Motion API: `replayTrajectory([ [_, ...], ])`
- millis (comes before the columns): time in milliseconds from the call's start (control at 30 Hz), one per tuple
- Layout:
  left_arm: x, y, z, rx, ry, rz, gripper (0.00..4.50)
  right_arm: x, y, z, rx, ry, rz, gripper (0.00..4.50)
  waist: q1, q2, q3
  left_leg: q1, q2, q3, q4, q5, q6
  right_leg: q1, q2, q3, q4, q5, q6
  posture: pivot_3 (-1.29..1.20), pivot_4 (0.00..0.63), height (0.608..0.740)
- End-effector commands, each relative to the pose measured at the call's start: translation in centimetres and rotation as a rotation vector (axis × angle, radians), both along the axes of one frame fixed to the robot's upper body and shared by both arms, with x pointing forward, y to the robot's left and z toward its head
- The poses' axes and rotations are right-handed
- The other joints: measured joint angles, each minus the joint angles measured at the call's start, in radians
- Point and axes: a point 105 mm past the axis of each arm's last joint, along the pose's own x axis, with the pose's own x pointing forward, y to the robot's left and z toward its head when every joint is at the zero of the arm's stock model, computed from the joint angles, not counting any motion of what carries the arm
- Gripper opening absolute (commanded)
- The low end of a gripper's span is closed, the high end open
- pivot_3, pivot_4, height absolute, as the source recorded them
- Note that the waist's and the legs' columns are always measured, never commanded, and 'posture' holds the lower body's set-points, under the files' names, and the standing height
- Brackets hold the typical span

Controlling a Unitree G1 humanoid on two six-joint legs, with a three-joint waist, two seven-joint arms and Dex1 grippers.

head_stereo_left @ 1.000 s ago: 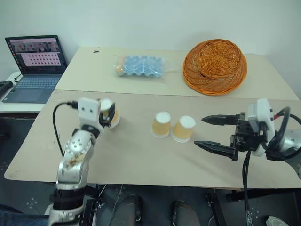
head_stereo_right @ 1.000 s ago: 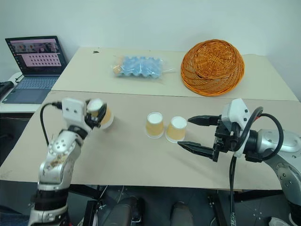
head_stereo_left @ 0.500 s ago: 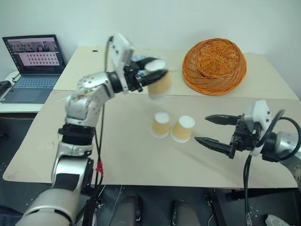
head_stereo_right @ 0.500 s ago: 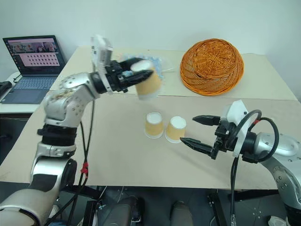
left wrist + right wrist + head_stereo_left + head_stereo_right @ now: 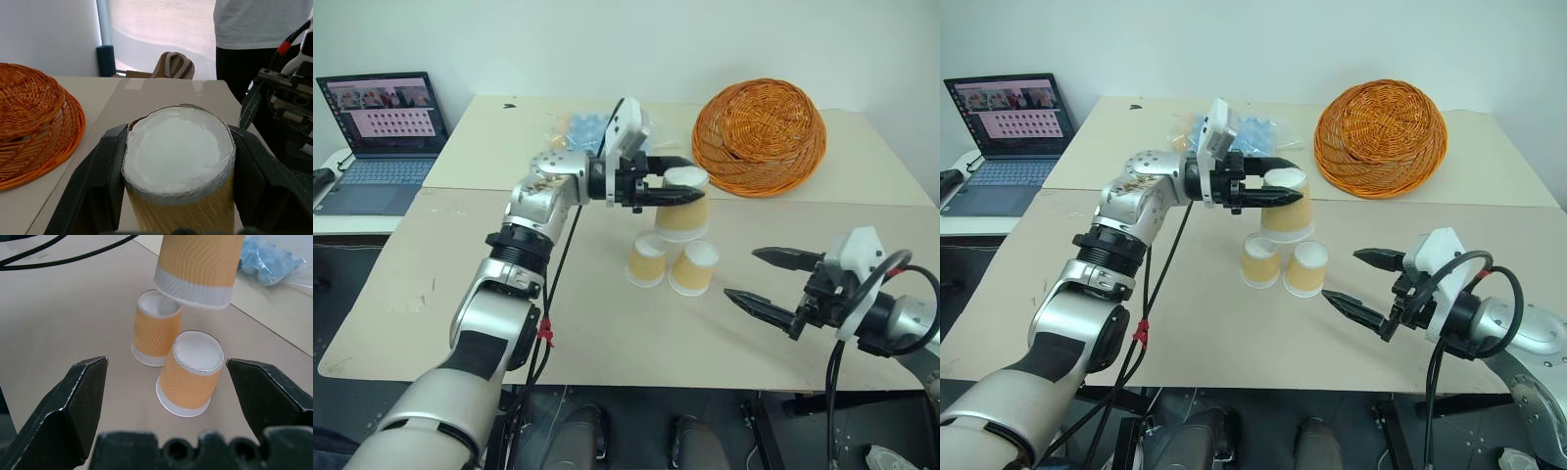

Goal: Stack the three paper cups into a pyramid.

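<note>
The left claw [image 5: 677, 188] was clamped round an upside-down cup [image 5: 683, 211], holding it in the air just above the other two cups; those two, one [image 5: 647, 259] and its neighbour [image 5: 694, 266], sat upside down and touching on the table [image 5: 431, 284]; the right claw [image 5: 767, 279] hung wide open just right of them, holding nothing.

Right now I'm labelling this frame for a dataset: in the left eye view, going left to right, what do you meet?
Laptop → left gripper shut on the held cup → wicker basket → open right gripper.
</note>
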Motion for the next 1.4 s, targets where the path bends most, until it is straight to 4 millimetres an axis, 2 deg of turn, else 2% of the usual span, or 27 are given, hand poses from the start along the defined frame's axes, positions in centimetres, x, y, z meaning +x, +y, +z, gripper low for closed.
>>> replayTrajectory([
  [33, -0.2, -0.8, 0.8, 0.012, -0.062, -0.039, 2.43, -0.4, 0.2, 1.3, -0.005, -0.077, 0.001, 4.50, 0.000, 0.000, 0.000, -0.001, 0.000, 0.000, 0.000, 0.000, 0.000, 0.000, 0.000, 0.000, 0.000, 0.000, 0.000, 0.00, 0.150, 0.726],
  [300, -0.3, -1.5, -0.3, 0.032, -0.057, -0.056, 2.43, -0.3, 0.0, 1.3, -0.012, -0.078, -0.006, 4.50, -0.001, 0.000, 0.000, -0.002, 0.001, 0.000, 0.007, -0.003, 0.004, 0.000, 0.000, 0.000, 0.001, 0.000, 0.001, 0.00, 0.150, 0.726],
  [600, -0.5, -1.3, -0.8, 0.047, -0.052, -0.059, 2.43, -0.2, 0.1, 1.4, -0.015, -0.075, 0.006, 4.50, -0.001, 0.000, 0.000, -0.003, 0.000, 0.000, 0.009, -0.003, 0.005, 0.000, 0.000, 0.000, 0.001, 0.001, 0.002, 0.00, 0.150, 0.726],
  [667, -0.5, -1.2, -0.9, 0.048, -0.052, -0.054, 3.38, -0.2, 0.2, 1.4, -0.014, -0.076, 0.010, 4.50, -0.001, 0.000, 0.000, -0.003, 0.000, 0.000, 0.009, -0.003, 0.005, 0.000, 0.000, 0.000, 0.001, 0.001, 0.002, 0.00, 0.150, 0.726],
  [700, -0.4, -1.2, -0.9, 0.050, -0.055, -0.051, 3.61, -0.2, 0.2, 1.4, -0.015, -0.076, 0.010, 4.50, -0.001, 0.000, 0.000, -0.003, 0.000, 0.000, 0.009, -0.003, 0.005, 0.000, 0.000, 0.000, 0.001, 0.001, 0.002, 0.00, 0.150, 0.726],
  [767, -0.5, -1.2, -0.9, 0.052, -0.054, -0.052, 4.45, -0.2, 0.2, 1.4, -0.015, -0.075, 0.011, 4.50, 0.000, 0.000, 0.000, -0.003, 0.000, 0.000, 0.009, -0.003, 0.005, 0.000, 0.000, 0.000, 0.001, 0.001, 0.002, 0.00, 0.150, 0.726],
  [1100, -0.3, -1.0, -0.4, 0.038, -0.043, -0.038, 4.48, -0.1, 0.2, 1.4, -0.009, -0.074, 0.013, 4.50, -0.001, 0.000, 0.000, -0.003, 0.000, 0.000, 0.010, -0.003, 0.005, 0.000, -0.001, 0.000, 0.001, 0.001, 0.003, 0.00, 0.150, 0.726],
  [1400, -0.2, 0.0, -0.2, 0.031, -0.030, -0.016, 4.48, 0.0, 0.1, 1.4, -0.007, -0.069, 0.023, 4.50, -0.001, 0.000, 0.000, -0.003, 0.000, 0.000, 0.010, -0.003, 0.005, 0.000, 0.000, 0.000, 0.001, 0.001, 0.003, 0.00, 0.150, 0.726],
])
